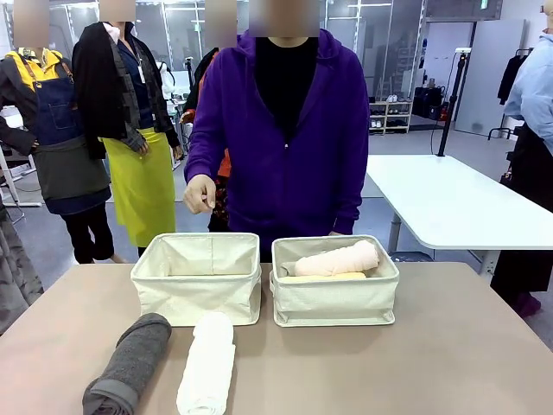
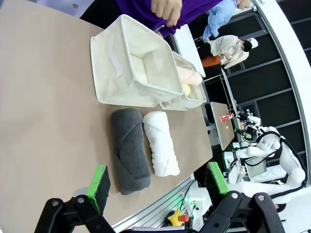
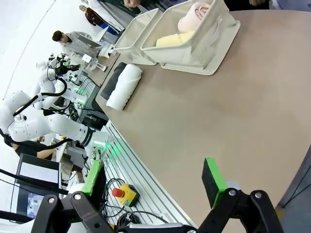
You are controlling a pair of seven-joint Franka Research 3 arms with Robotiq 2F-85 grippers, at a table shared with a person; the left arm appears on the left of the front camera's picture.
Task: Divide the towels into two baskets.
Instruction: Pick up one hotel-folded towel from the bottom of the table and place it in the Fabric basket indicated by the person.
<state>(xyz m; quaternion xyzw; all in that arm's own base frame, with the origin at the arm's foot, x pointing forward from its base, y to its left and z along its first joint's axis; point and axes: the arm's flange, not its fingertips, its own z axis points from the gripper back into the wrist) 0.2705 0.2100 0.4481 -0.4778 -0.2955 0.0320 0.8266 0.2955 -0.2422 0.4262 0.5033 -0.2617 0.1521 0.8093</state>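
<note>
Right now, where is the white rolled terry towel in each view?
Front view: white towel at bottom centre.
Left wrist view: towel at centre.
Right wrist view: towel at upper left.
Shared landmark: dark grey rolled towel lying alongside it.

Brown table (image 1: pixel 449 346). Carries left basket (image 1: pixel 194 303) and right basket (image 1: pixel 337 303), cream, side by side toward the far edge; nearer, dark grey towel (image 1: pixel 130 363) and white towel (image 1: pixel 207 367), rolled, lying just beside each other.
</note>
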